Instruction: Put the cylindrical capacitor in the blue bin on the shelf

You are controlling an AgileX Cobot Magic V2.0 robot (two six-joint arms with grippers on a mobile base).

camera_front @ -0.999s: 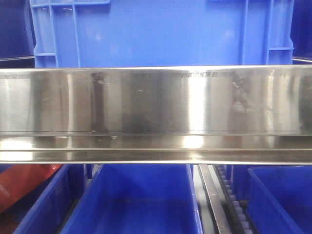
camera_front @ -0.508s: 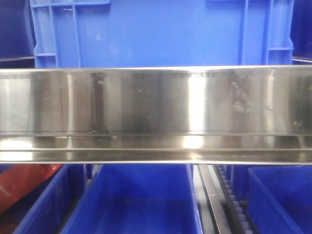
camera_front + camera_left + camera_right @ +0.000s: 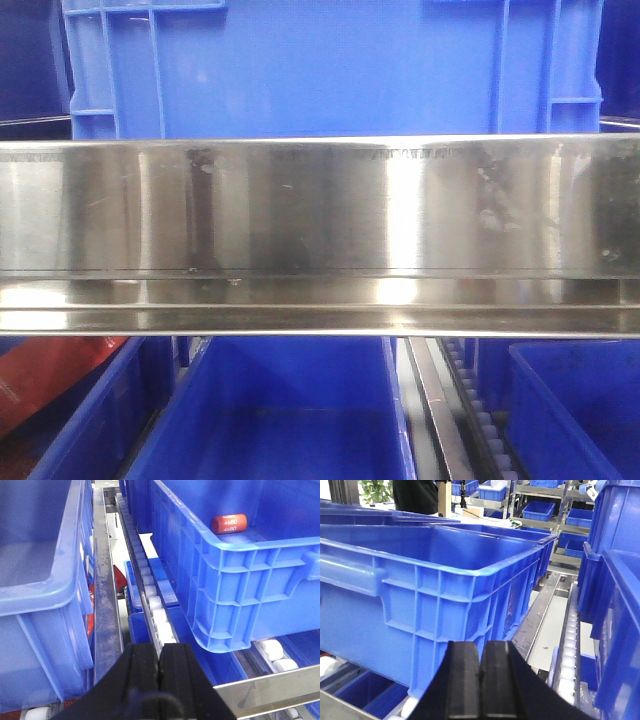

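Observation:
An orange-red cylindrical capacitor (image 3: 229, 523) printed 4680 lies on its side inside a large blue bin (image 3: 235, 575), near the bin's front wall, up and to the right of my left gripper. My left gripper (image 3: 159, 652) is shut with nothing between its black fingers, low over the roller track beside that bin. My right gripper (image 3: 481, 652) is shut and empty too, just in front of the same large blue bin (image 3: 430, 605). The shelf's shiny steel front rail (image 3: 320, 235) fills the front view; no gripper shows there.
White roller tracks (image 3: 155, 605) and a grey steel divider (image 3: 106, 600) run between bins. A second blue bin (image 3: 35, 580) stands left. Lower blue bins (image 3: 290, 410) sit under the rail, with something red (image 3: 45, 375) at left. More racks with bins (image 3: 535, 510) stand behind.

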